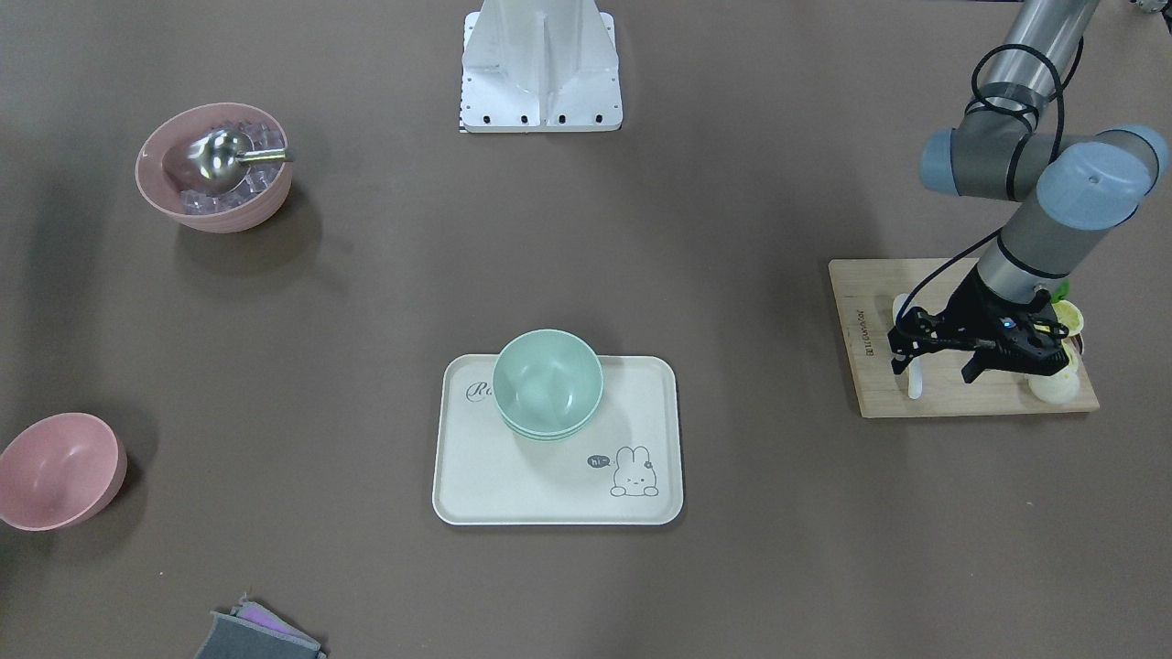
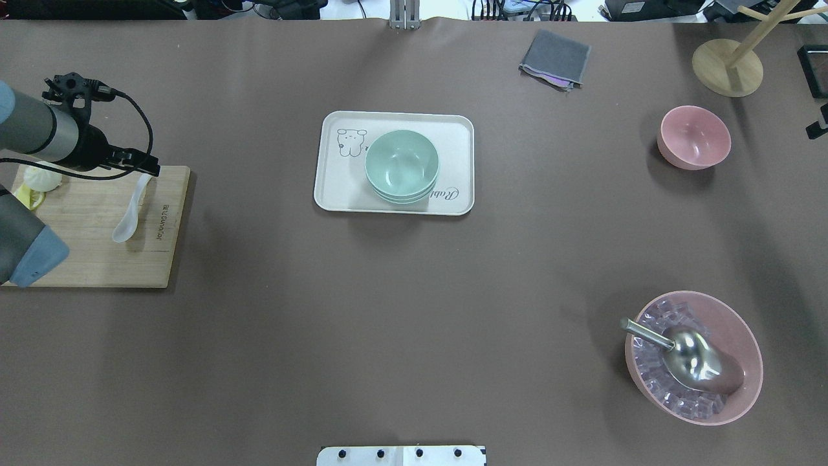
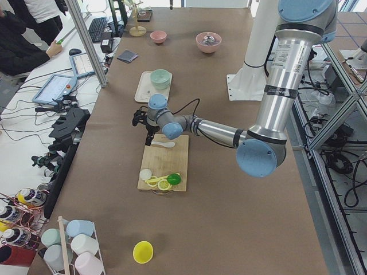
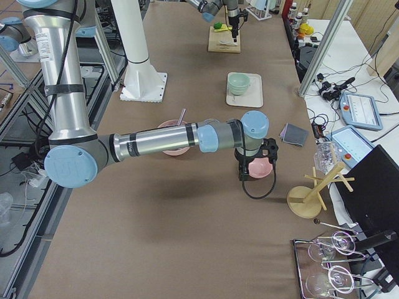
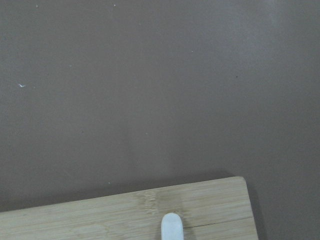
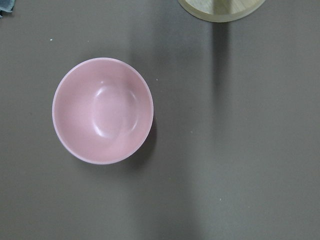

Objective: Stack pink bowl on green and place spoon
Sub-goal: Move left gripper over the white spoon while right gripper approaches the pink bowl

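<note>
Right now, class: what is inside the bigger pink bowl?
Clear ice cubes fill the bigger pink bowl, and a metal scoop lies on top of them. Whatever is beneath the scoop and the cubes, including the bowl's bottom, is covered.

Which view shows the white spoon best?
Overhead exterior: the white spoon lies almost fully visible on the wooden cutting board. Front-facing: partly behind the left gripper. Left wrist: only the handle tip. Exterior left: small. Rest: nothing usable.

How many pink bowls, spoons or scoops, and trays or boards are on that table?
Pink bowls: 2, the empty pink bowl and the ice-filled pink bowl
Spoons or scoops: 2, the white spoon and the metal scoop
Trays or boards: 2, the white tray and the wooden board
Total: 6
</note>
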Available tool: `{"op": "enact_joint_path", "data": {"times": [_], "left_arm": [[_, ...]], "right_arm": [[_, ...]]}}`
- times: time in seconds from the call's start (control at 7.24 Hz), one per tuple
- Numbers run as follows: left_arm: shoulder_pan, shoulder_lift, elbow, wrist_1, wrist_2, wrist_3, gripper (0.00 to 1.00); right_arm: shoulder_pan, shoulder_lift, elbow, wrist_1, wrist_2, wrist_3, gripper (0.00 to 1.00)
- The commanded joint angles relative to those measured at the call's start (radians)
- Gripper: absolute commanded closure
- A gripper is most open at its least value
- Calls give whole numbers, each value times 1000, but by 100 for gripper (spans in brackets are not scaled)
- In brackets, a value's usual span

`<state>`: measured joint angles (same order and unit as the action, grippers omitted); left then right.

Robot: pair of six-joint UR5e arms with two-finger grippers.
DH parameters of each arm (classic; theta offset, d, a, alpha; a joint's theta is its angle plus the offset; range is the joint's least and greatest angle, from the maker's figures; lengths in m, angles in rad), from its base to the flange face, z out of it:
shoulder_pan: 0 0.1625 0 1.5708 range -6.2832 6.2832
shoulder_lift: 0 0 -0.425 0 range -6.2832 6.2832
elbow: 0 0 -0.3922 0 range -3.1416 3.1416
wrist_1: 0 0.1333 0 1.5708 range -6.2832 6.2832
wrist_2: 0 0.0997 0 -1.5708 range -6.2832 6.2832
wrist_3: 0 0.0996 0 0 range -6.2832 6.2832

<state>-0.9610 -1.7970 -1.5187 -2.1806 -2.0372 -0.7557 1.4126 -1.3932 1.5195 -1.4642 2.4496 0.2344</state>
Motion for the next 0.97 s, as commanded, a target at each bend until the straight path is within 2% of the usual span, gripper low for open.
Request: {"op": "enact_joint_path", "data": {"times": [0.0, 0.41, 0.69, 0.83], "left_arm": [[1, -7, 3, 2, 0, 1, 2], [-1, -13, 5, 2, 0, 6, 2], [1, -18, 3, 2, 0, 9, 2], [-1, -18, 3, 2, 2, 9, 2]], "right_arm": [[-75, 46, -162, 198, -49, 86, 0], [-167, 81, -200, 300, -167, 265, 0], [-191, 135, -306, 370, -170, 296, 1], [-195, 137, -321, 392, -170, 296, 3]]}}
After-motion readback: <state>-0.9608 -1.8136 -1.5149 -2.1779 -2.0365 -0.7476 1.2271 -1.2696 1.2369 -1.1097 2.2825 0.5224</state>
